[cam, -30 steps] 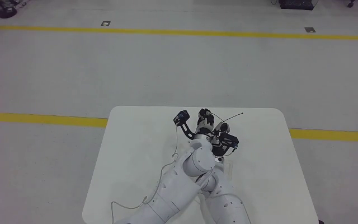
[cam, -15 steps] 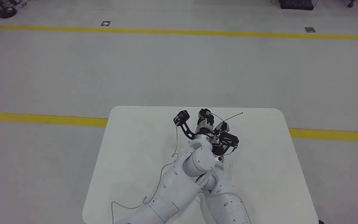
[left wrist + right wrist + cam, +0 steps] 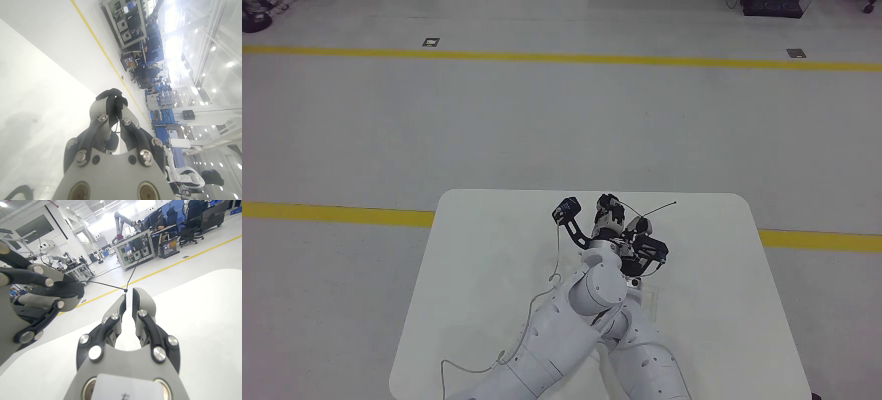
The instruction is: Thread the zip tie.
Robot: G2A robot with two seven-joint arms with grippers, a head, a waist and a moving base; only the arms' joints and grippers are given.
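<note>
A thin black zip tie [image 3: 105, 285] hangs in the air above the white table [image 3: 492, 250]. My left gripper [image 3: 115, 98] is shut on its strap, and a short strand [image 3: 117, 124] shows between the fingers. In the right wrist view the left gripper [image 3: 78, 289] holds the strap, which runs across to the small head [image 3: 125, 290]. The tail rises up and away from the head. My right gripper [image 3: 129, 293] is just behind the head, its fingers a narrow gap apart with nothing between them. From above, both grippers meet at mid-table, the tail [image 3: 660, 209] pointing to the far right.
The table's rounded far edge [image 3: 217, 273] lies close ahead of the grippers. A thin cable [image 3: 552, 265] trails along the left arm. Grey floor with yellow lines [image 3: 562, 58] surrounds the table.
The right gripper has shifted slightly beside the left one. The left gripper and the zip tie have kept still.
</note>
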